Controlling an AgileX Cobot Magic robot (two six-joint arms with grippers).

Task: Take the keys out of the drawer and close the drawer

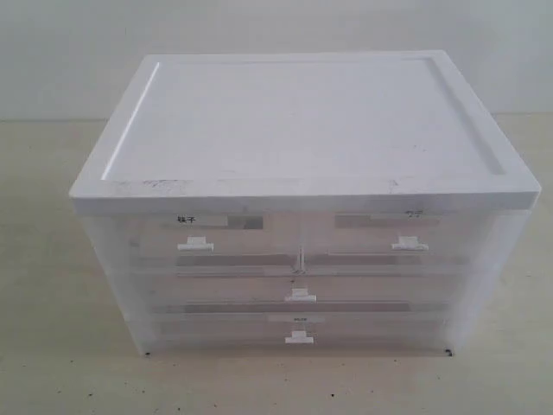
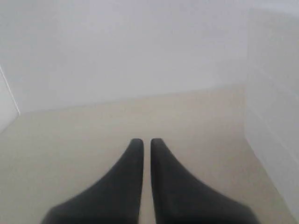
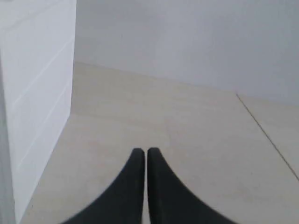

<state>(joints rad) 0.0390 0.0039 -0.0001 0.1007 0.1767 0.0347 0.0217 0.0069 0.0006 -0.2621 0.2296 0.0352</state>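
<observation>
A translucent plastic cabinet with a white lid (image 1: 302, 130) stands in the middle of the exterior view. The drawer (image 1: 216, 292), the upper full-width one with a small white tab handle (image 1: 300, 296), sits pushed in flush. The keys are hidden; nothing of them shows through the cloudy front. Neither arm appears in the exterior view. My left gripper (image 2: 146, 141) is shut with nothing between its dark fingers, above bare table beside one cabinet side wall (image 2: 273, 121). My right gripper (image 3: 146, 151) is likewise shut and empty, beside the other side wall (image 3: 39, 93).
Two half-width labelled drawers (image 1: 194, 245) (image 1: 409, 244) sit above the task drawer, and a lower wide drawer (image 1: 299, 337) sits below it. The cabinet rests on a beige tabletop (image 1: 52, 363) against a pale wall (image 3: 187, 42). A seam line (image 3: 266, 135) crosses the table.
</observation>
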